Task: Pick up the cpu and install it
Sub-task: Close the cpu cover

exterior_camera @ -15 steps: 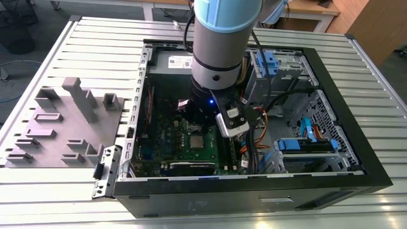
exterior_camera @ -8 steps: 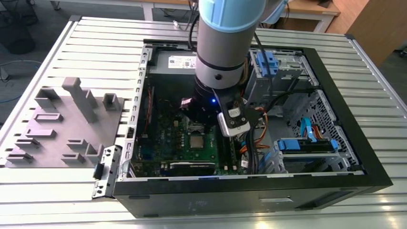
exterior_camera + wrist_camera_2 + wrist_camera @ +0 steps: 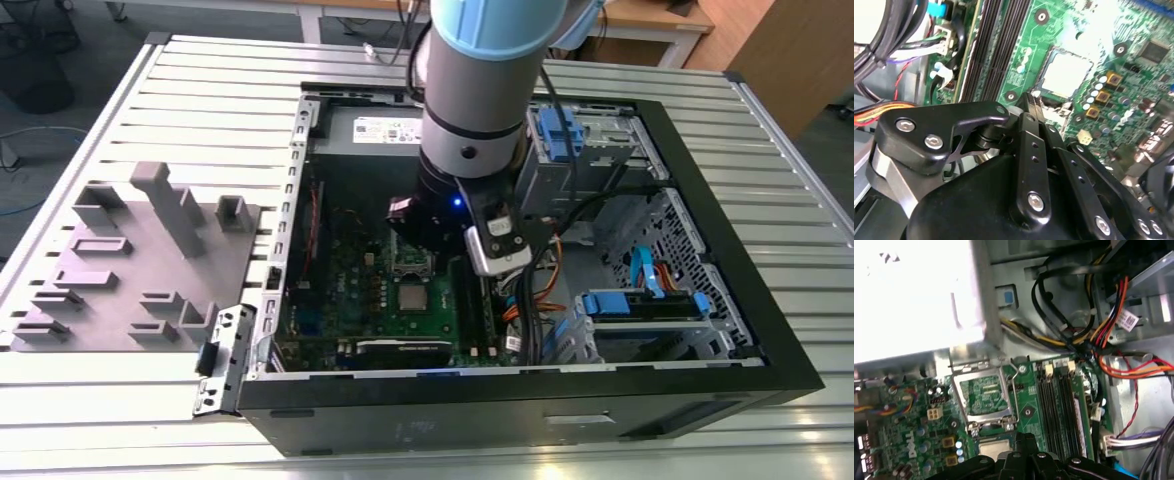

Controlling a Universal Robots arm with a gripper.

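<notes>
The grey arm [image 3: 470, 90] descends nearly vertically; in the second wrist view the tool [image 3: 1029, 98] points down, its 2 fingers [image 3: 1026, 135] drawn together.

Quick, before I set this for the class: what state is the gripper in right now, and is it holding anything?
Gripper: shut, holding nothing; the cpu lies on the motherboard, apart from it.

Ribbed metal table [image 3: 160, 90] — wooden desks [image 3: 661, 22] behind, grey floor [image 3: 200, 12].

Each kind comes singly: one arm [image 3: 481, 110], one case [image 3: 534, 412], one motherboard [image 3: 350, 290], one cpu [image 3: 416, 297], one tray [image 3: 114, 300], one power supply [image 3: 376, 130], one bench [image 3: 120, 420].
</notes>
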